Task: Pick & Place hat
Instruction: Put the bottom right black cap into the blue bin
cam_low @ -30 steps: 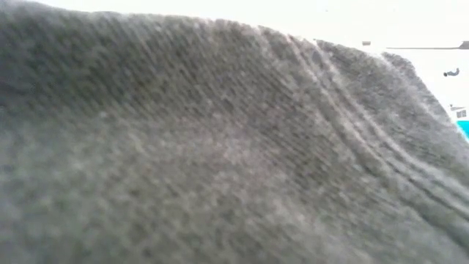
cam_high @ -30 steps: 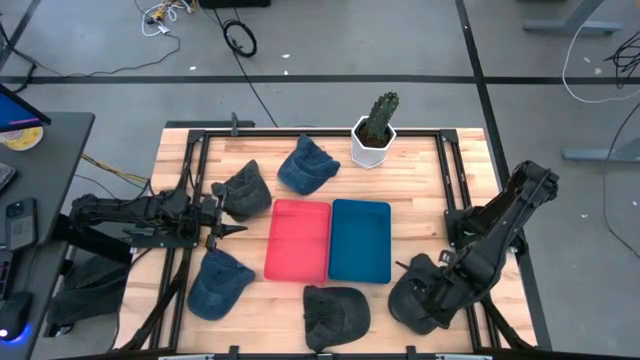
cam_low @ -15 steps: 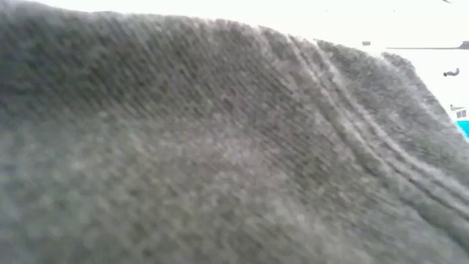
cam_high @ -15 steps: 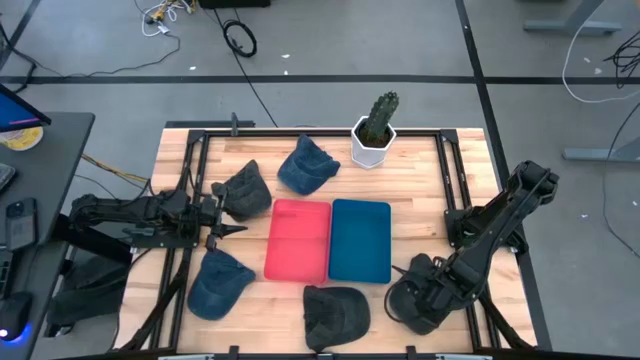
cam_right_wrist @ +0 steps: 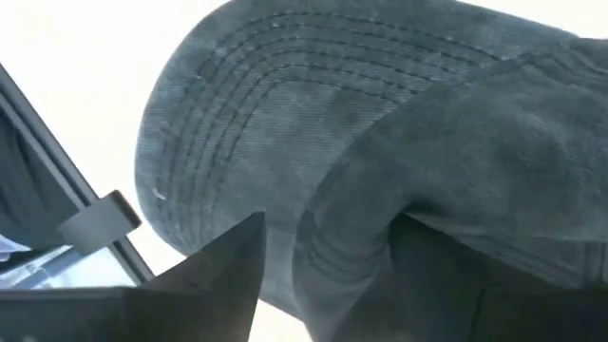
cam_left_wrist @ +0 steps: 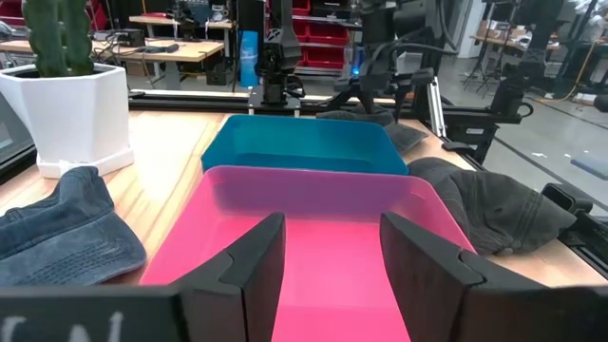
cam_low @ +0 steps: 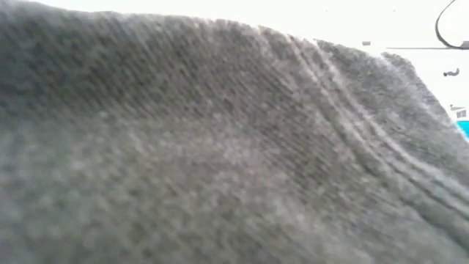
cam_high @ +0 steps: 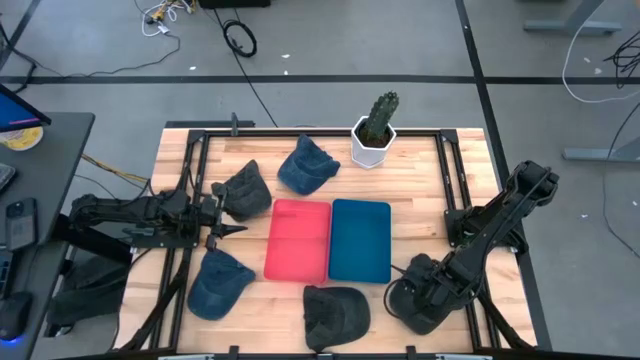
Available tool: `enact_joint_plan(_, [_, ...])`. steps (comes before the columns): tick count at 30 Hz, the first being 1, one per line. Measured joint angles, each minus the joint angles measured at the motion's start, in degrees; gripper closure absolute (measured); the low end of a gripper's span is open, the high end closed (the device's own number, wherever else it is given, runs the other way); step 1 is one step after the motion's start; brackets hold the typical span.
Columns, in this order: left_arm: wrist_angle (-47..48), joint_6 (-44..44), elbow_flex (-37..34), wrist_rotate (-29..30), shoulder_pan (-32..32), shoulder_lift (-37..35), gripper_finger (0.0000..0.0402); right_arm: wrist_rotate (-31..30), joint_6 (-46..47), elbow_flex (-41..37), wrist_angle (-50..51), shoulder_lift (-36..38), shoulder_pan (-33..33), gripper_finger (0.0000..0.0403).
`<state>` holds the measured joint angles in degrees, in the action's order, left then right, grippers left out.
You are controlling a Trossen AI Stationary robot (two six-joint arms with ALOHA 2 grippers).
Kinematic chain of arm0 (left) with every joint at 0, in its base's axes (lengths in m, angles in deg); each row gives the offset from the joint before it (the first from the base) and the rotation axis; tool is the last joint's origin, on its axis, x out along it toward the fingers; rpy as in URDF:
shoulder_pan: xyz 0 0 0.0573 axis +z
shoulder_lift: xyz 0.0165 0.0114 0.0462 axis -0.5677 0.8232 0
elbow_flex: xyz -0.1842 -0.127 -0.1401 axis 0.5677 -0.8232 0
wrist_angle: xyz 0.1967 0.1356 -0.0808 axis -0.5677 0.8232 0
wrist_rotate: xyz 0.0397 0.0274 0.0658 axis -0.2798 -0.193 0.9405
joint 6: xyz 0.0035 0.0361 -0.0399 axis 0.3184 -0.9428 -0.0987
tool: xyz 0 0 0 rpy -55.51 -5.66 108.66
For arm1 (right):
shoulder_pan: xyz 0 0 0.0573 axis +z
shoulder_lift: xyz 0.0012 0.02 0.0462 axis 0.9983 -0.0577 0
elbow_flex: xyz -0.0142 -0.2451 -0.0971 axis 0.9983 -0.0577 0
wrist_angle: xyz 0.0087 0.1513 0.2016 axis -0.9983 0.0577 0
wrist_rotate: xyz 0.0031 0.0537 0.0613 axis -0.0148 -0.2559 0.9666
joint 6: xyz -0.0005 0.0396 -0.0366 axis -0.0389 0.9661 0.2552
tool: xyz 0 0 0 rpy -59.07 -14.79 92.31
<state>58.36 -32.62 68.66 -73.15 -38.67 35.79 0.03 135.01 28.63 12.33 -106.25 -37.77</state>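
Several caps lie on the table. A dark grey hat (cam_high: 408, 303) lies on its brim and crown near the front right corner, and my right gripper (cam_high: 424, 287) stands open right over it. In the right wrist view the hat (cam_right_wrist: 313, 104) fills the picture, with a raised fold of its crown between the spread fingers. My left gripper (cam_left_wrist: 323, 252) waits open at the table's left, pointing at the pink tray (cam_left_wrist: 313, 228). Other hats: dark grey (cam_high: 244, 189), blue (cam_high: 307, 165), blue (cam_high: 217, 283), dark grey (cam_high: 335, 312). My right gripper comes at the dark grey hat from the table's right, pointing nearly straight down. A raised fold of the crown (cam_right_wrist: 351, 237) lies between the open fingers. I cannot tell whether they touch it. The hat lies on the table.
The pink tray (cam_high: 298, 240) and a blue tray (cam_high: 360, 240) sit side by side at the table's middle. A potted cactus (cam_high: 375, 132) stands at the far edge. Grey cloth of a hat (cam_low: 220, 147) fills the low view. Black frame rails (cam_high: 190, 170) run along the table's sides.
My right gripper has moved down, now low over the dark grey hat at the front right. The hat still lies on the table.
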Motion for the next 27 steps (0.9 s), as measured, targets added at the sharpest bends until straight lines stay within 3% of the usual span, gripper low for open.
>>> enact_joint_plan(4, [-0.02,-0.01,0.00,0.00,0.01,0.01,0.0225,0.29,-0.68,-0.04,-0.18,0.00,-0.01,0.0241])
enact_joint_plan(11, [-0.01,0.00,0.00,0.00,0.00,0.01,0.0225,4.84,-2.81,-0.04,-0.01,0.26,-0.15,0.0387])
enact_joint_plan(21, [0.00,0.01,0.00,0.00,0.01,0.01,0.0225,5.96,-3.07,3.34,6.14,7.15,-0.09,0.0395])
enact_joint_plan(27, [0.00,0.00,0.00,0.00,0.01,0.01,0.0225,-2.17,-10.92,10.95,15.43,11.56,-0.17,0.0398])
